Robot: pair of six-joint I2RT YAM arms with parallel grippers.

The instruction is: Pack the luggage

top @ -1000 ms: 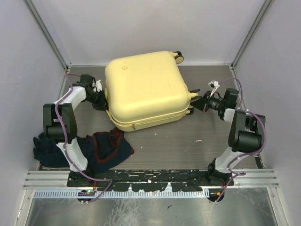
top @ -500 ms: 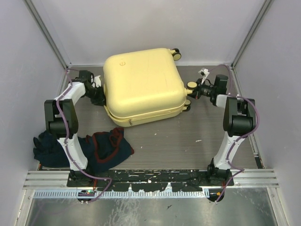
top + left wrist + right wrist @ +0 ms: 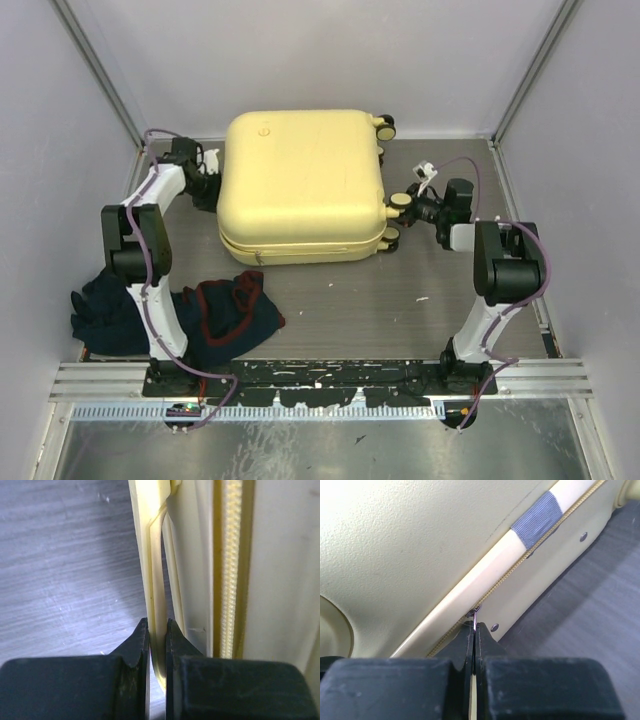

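Closed luggage (image 3: pixel 300 185) was laid between the arms; its yellow handle (image 3: pixel 156 570) was pinched by the left gripper (image 3: pixel 157 626), its zipper pull (image 3: pixel 476 613) clamped by the right gripper (image 3: pixel 475 626).

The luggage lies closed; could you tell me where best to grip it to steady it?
Grip the luggage by the yellow handle on its left side, coming from the left: that strap stands off the rounded shell, narrow enough for the jaws.

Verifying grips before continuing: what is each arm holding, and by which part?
Left gripper: jaws clamp the luggage by its thin yellow handle. Right gripper: jaws pinch its zipper pull.
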